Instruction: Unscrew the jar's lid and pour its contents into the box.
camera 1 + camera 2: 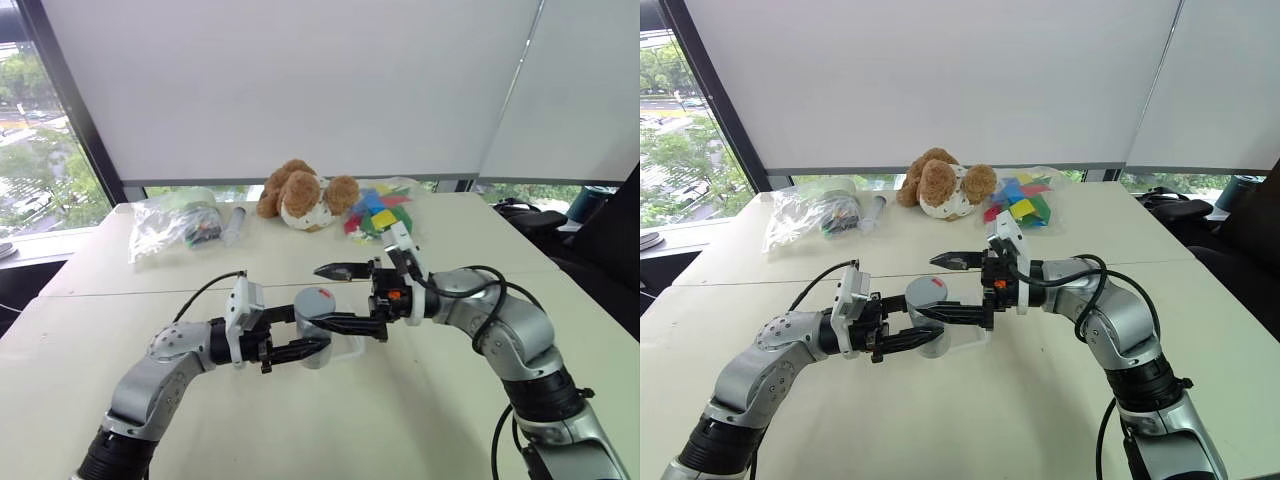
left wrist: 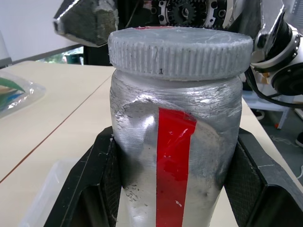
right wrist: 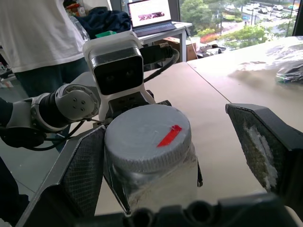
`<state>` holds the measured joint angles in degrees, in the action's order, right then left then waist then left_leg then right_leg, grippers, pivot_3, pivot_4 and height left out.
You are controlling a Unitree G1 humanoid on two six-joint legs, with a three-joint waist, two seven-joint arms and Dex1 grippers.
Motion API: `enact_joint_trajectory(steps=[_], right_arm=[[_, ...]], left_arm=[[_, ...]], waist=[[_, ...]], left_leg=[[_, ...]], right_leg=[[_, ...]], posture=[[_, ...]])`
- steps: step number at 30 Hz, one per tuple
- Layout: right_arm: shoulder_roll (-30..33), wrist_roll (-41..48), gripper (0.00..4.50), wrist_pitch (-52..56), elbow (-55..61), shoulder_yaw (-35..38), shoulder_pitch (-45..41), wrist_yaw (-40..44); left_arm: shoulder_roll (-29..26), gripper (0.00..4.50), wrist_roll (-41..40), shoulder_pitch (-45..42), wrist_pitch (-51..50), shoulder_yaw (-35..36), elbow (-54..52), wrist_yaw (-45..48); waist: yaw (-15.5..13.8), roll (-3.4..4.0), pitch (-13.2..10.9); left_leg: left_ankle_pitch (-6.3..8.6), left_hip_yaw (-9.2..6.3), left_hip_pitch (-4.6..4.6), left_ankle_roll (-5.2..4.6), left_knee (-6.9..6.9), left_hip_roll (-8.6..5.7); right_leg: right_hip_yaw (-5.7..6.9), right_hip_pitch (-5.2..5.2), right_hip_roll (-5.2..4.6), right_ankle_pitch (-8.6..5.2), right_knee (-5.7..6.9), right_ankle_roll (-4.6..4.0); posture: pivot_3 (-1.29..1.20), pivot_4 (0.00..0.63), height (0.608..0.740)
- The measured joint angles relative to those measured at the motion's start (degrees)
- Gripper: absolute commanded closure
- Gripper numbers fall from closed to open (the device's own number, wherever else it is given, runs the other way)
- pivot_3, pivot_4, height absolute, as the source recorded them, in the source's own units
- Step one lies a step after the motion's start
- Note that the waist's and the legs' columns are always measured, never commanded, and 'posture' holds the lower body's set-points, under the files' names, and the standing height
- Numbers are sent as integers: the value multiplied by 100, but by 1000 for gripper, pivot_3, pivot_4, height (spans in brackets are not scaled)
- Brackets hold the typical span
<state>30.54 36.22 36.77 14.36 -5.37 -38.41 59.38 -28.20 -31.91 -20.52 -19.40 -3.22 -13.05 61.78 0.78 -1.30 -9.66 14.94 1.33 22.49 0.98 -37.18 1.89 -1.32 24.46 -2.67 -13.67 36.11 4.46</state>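
Jar (image 1: 318,340) upright above box (image 1: 350,349), clamped in my left hand (image 1: 300,348) so the body can't spin | lid (image 2: 180,49) still on | right hand (image 1: 345,296) spread wide astride lid, set to grip and twist.

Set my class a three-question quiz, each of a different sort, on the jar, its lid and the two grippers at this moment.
1. True or false: the lid is off the jar.
2. Which gripper grips the jar's body? A) left gripper B) right gripper C) neither
3. Fill in: the right gripper's fingers stand ____ on either side of the lid.

Key: 1 false, the lid sits on the jar. 2 A. 3 open, one finger close beside the lid, the other well clear.
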Motion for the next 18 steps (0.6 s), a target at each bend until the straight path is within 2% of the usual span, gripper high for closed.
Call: enact_joint_trajectory(steps=[12,18], right_arm=[[438,73,72,-202,-429,419,213,400],[277,664,72,272,202,344,49,322]], left_arm=[[-65,2263,-127,2,-41,70,54,55],[-80,2263,-134,1,-162,69,55,47]], waist=[[3,-1,0],[17,2,-2]], left_leg=[[0,1,-1,0,0,1],[0,-1,-2,-1,3,3]], right_leg=[[-1,0,2,0,-1,0],[0,1,4,0,1,1]], posture=[[0,150,740],[0,150,740]])
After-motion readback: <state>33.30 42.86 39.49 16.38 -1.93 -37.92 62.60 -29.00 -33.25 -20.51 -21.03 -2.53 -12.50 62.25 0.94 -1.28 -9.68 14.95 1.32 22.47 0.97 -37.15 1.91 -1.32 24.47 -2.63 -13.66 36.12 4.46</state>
